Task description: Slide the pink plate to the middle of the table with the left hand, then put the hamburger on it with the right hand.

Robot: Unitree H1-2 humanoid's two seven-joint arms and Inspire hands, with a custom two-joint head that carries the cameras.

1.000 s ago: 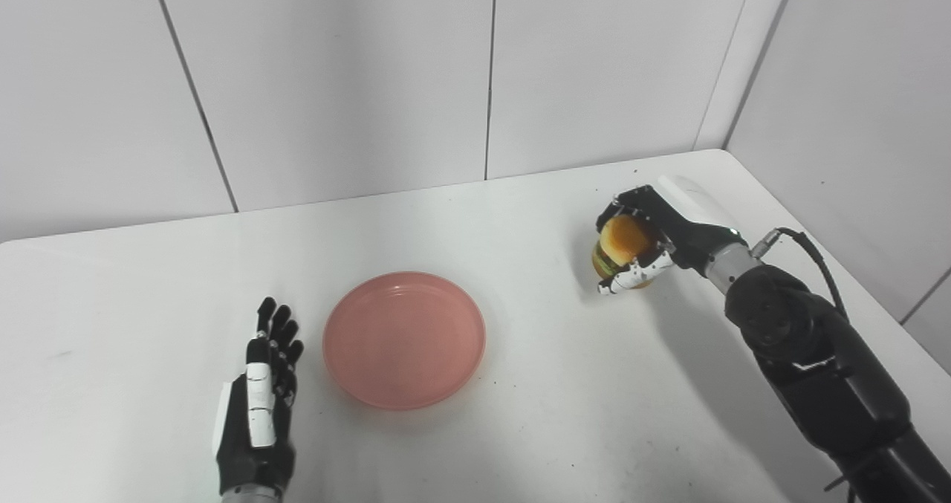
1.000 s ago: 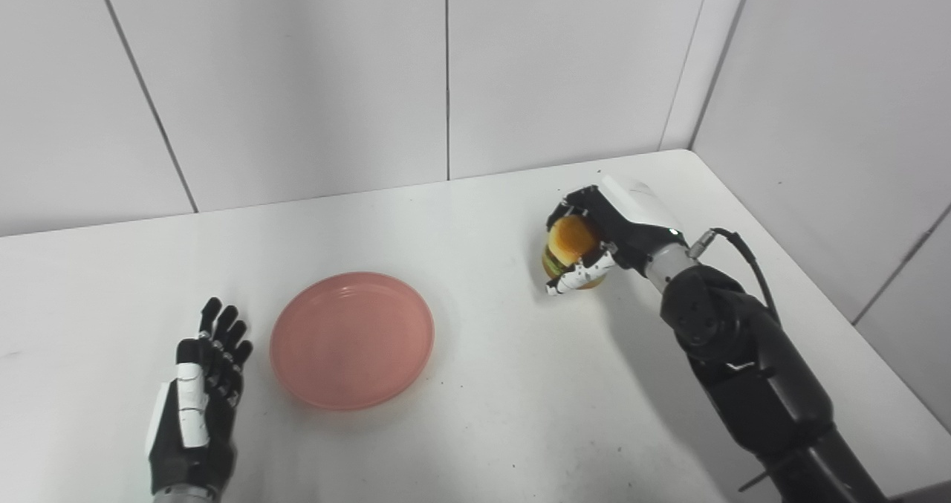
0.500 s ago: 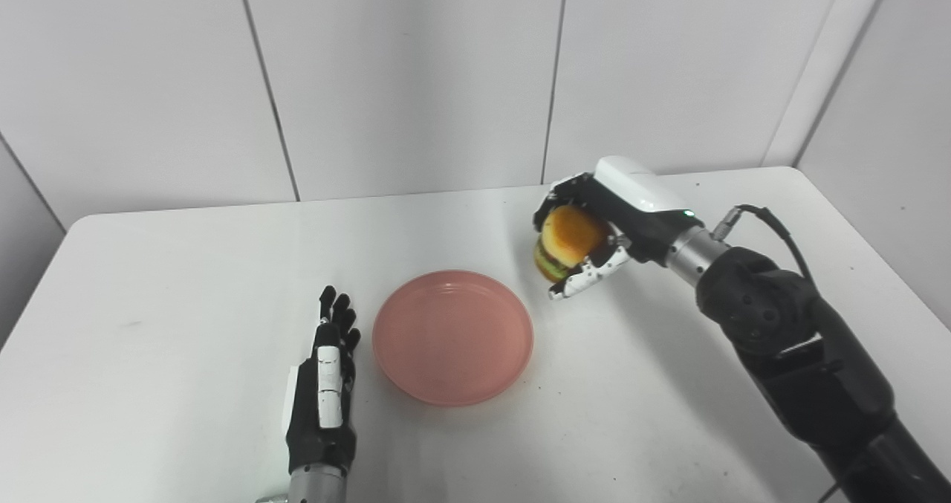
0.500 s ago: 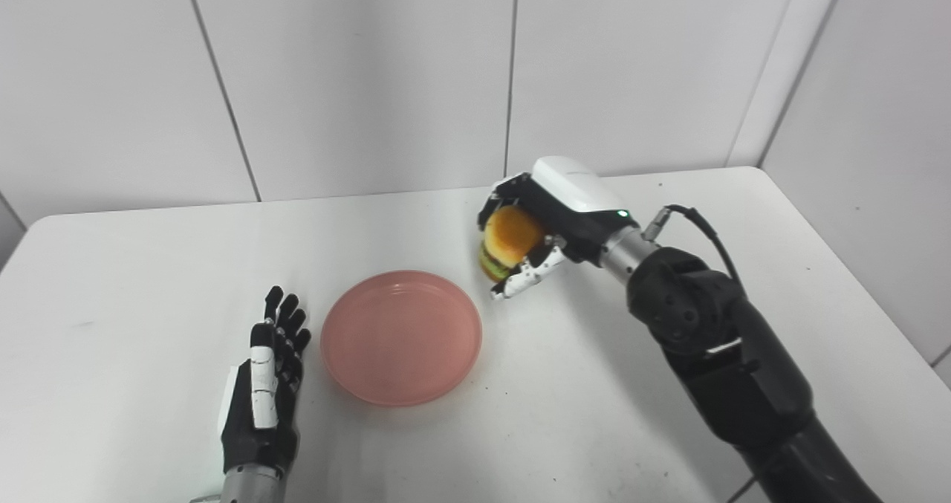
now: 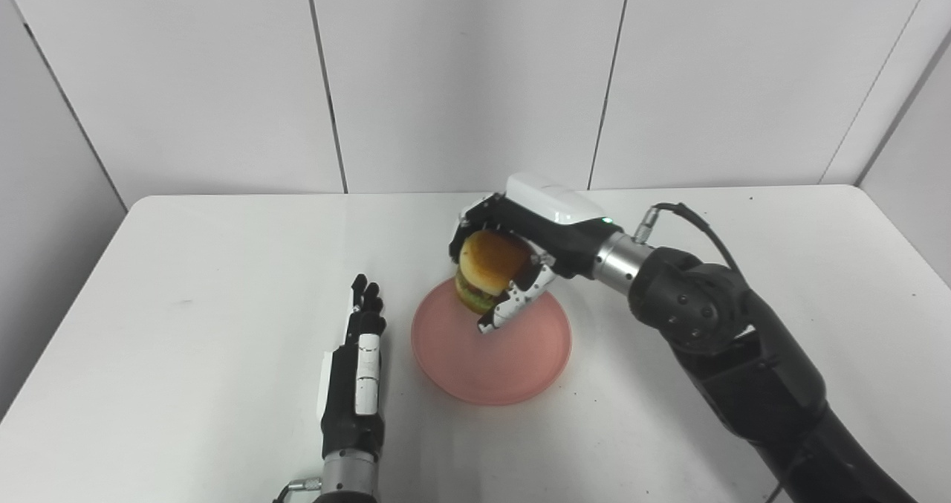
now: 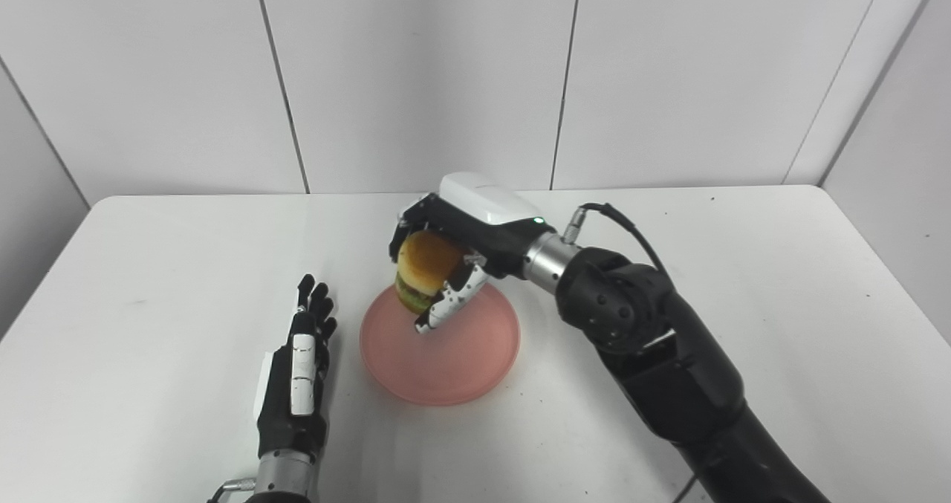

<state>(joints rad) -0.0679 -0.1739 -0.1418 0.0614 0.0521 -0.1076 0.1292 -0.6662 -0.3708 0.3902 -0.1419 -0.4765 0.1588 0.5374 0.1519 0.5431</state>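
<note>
Left hand [image 5: 354, 384] nearest, on its edge on white table [image 5: 186, 280], fingers straight and apart, holding nothing, just beside pink plate's left edge, not touching. Pink plate [image 5: 513, 362] sits near table centre. Above plate's far-left part, right hand [image 5: 513, 254] clamped around hamburger [image 5: 487, 265], bun up, tilted; contact with plate unclear. Black right arm [image 5: 728, 347] reaches in from lower right. White wall panels [image 5: 461, 72] behind.

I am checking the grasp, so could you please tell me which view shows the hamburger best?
The left eye view, slightly: the hamburger shows bun and layers in the right hand, over the pink plate. The right eye view shows nearly the same.
</note>
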